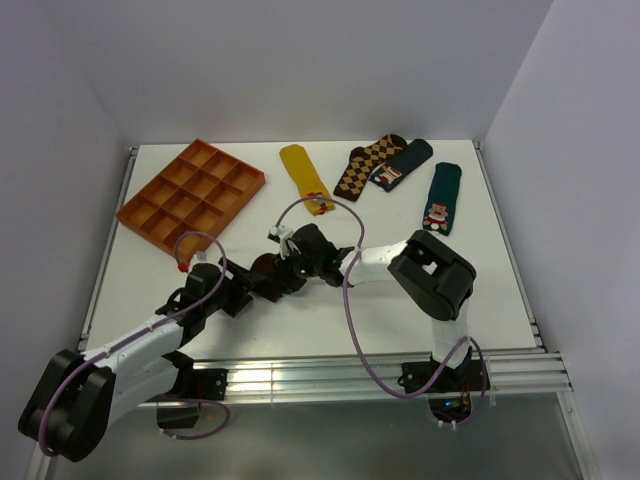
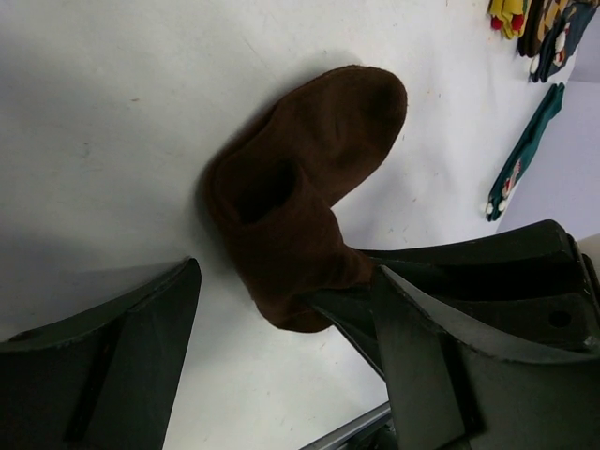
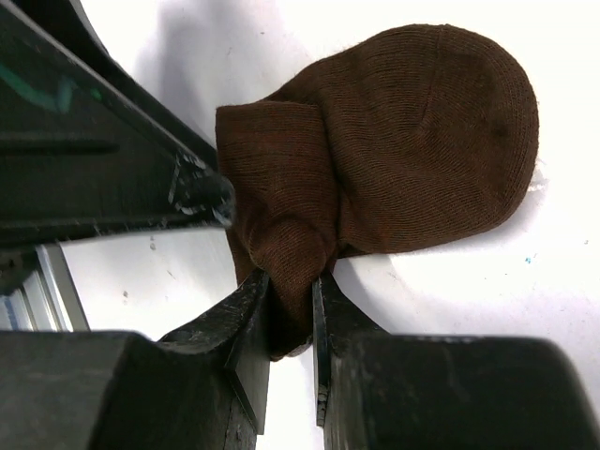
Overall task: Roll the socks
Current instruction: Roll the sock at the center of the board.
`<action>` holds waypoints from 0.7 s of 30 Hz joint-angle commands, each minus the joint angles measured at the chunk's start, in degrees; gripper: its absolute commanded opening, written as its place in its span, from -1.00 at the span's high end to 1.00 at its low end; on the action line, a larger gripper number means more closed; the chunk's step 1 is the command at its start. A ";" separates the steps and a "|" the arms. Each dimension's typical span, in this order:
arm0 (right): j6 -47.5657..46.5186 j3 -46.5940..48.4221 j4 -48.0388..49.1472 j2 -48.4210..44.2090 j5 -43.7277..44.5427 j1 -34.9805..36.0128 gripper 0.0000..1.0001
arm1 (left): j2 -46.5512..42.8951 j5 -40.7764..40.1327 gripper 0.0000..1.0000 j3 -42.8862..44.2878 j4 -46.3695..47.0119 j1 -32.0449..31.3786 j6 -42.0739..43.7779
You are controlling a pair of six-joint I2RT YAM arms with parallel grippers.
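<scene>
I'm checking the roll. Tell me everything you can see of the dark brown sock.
The dark brown sock is ribbed knit fabric, folded into a loose bundle, its rounded toe lying flat on the white table. The right gripper's fingers pinch a fold at its other end; the left gripper's fingers stand open beside it.

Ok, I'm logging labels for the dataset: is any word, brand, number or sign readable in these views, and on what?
None can be read.
The picture on the green sock and the patch on the navy sock are too small to show any lettering.
The brown sock shows no label.
</scene>
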 commanded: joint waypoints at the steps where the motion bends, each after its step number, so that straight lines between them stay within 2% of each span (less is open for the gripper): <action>1: 3.44 0.88 -0.76 1.84 2.18 0.76 1.00 | 2.78 -1.80 -0.57 -1.55 3.54 -1.28 -1.90; 9: 7.13 1.76 0.55 2.20 1.74 1.29 1.00 | 6.04 -3.47 -0.31 -2.34 5.30 -2.25 -1.99; 12: 8.45 1.41 1.61 1.93 2.01 1.29 1.00 | 6.92 -3.56 -0.04 -2.43 5.47 -2.25 -1.82; 14: 9.33 1.23 2.14 1.85 2.53 1.20 1.00 | 7.36 -3.38 0.03 -2.43 5.82 -2.34 -1.46; 17: 10.21 1.32 2.58 1.76 2.54 1.29 1.00 | 8.32 -3.38 0.29 -2.43 5.74 -2.34 -1.29; 18: 10.21 1.50 2.58 1.67 2.27 1.29 0.99 | 8.67 -3.56 0.44 -2.17 5.48 -2.34 -1.20; 21: 9.69 0.88 2.40 -0.08 2.18 1.20 0.67 | 9.38 -3.73 0.74 -0.85 3.02 -2.34 -0.50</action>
